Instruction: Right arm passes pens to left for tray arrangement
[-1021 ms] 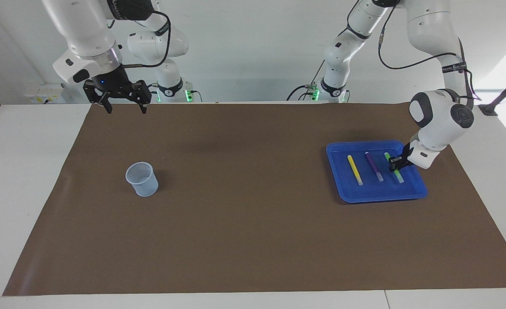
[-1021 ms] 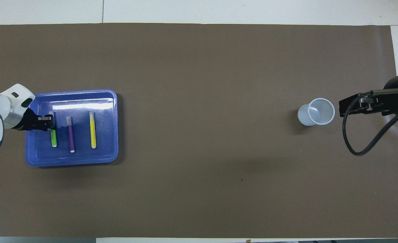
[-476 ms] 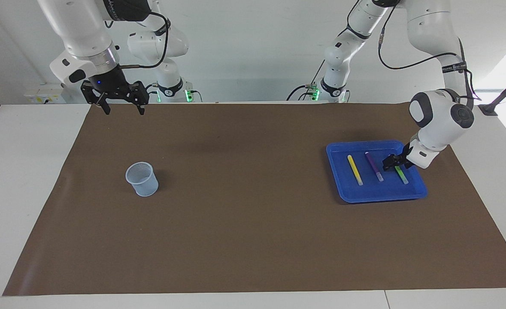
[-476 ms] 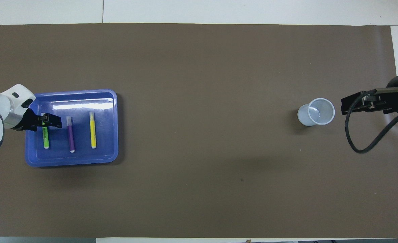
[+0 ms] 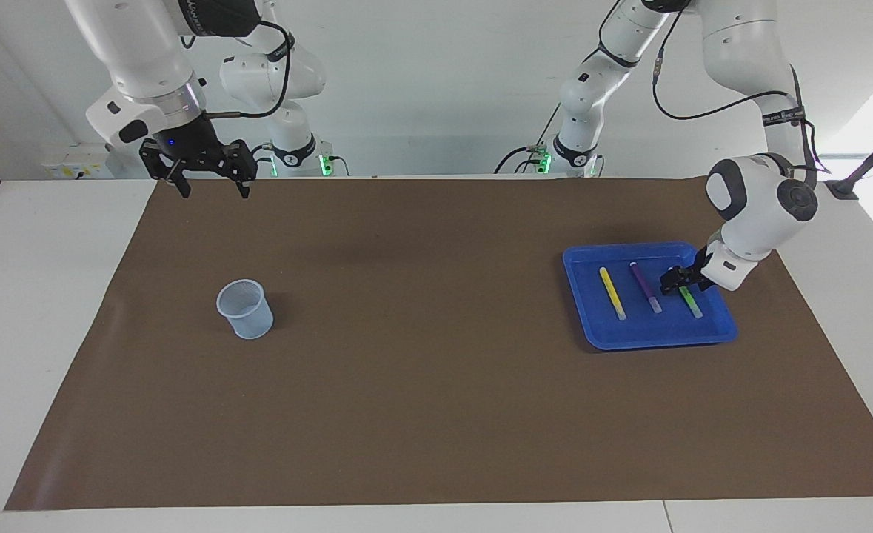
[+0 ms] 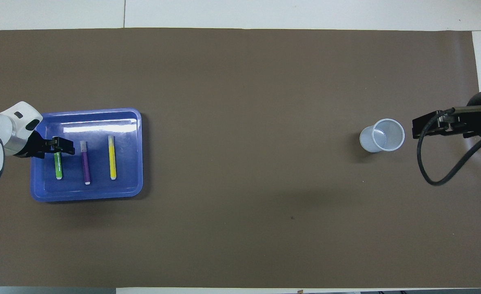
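Worktop (image 5: 436,414): covered by a brown mat.
Tray (image 5: 647,333): bright blue, at the left arm's end of the worktop, holding all three pens side by side, apart.
Translucent cup (image 5: 244,308): upright at the right arm's end.
Left tool (image 5: 674,280): low over the tray, jaws spread, above the green pen's upper end, gripping nothing.
Right tool (image 5: 210,181): waits raised over the right arm's end of the mat, fingers apart, empty.
Pens: yellow pen (image 5: 612,293), purple pen (image 5: 646,286), green pen (image 5: 691,302), flat in the tray.
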Controlling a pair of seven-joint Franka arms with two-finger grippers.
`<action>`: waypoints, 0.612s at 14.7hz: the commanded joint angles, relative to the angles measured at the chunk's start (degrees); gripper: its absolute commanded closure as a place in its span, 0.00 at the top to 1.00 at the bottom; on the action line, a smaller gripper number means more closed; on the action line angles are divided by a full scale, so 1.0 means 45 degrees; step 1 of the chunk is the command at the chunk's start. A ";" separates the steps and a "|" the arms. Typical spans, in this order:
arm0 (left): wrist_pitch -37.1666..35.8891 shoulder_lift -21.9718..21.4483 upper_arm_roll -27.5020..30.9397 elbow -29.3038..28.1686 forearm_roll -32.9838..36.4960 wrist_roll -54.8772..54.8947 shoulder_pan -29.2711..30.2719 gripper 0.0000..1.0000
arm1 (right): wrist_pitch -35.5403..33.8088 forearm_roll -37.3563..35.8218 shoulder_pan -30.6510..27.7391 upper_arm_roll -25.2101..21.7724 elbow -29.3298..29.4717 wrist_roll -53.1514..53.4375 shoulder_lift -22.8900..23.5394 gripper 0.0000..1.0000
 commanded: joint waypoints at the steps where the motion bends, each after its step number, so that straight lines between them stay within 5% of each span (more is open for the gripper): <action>1: -0.0080 -0.0057 -0.0118 0.0395 0.0207 0.0070 -0.0032 1.00 | 0.0232 0.0228 -0.0148 0.0025 -0.0342 -0.0194 -0.0288 1.00; 9: -0.1019 -0.0544 -0.0177 0.1373 0.0168 -0.0302 -0.1360 1.00 | 0.0232 0.0228 -0.0148 0.0025 -0.0342 -0.0194 -0.0288 1.00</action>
